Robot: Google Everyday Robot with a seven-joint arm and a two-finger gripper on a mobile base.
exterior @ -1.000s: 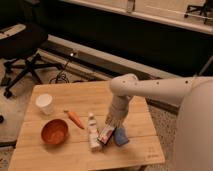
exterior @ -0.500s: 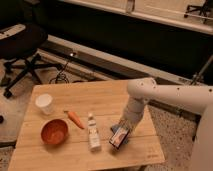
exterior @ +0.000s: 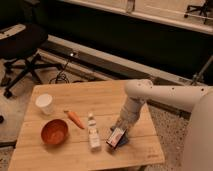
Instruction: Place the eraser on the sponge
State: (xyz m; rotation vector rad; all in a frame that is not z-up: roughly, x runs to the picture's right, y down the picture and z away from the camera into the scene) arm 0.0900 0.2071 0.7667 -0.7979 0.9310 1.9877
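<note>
My pincer point(exterior: 122, 127) hangs just above the small blue-grey soft sponge point(exterior: 125, 140), grip I cannot tell, the flat black-edged pink-and-white eraser point(exterior: 115, 137) tilted on that sponge; I'd seat it flat, centred.

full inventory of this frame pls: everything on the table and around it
table: 1, light wood, centre
cup: 1, white, table's left side
bowl: 1, orange, front left
carrot: 1, orange, just right of the bowl
bottle: 1, white, lying on its side, mid-table
eraser: 1, black-edged with white and pink face, front right, tilted over the sponge
sponge: 1, blue-grey, showing at the eraser's right edge
office chair: 1, black, floor, upper left
arm: 1, white, from the right
gripper: 1, white, at the eraser's far end
</note>
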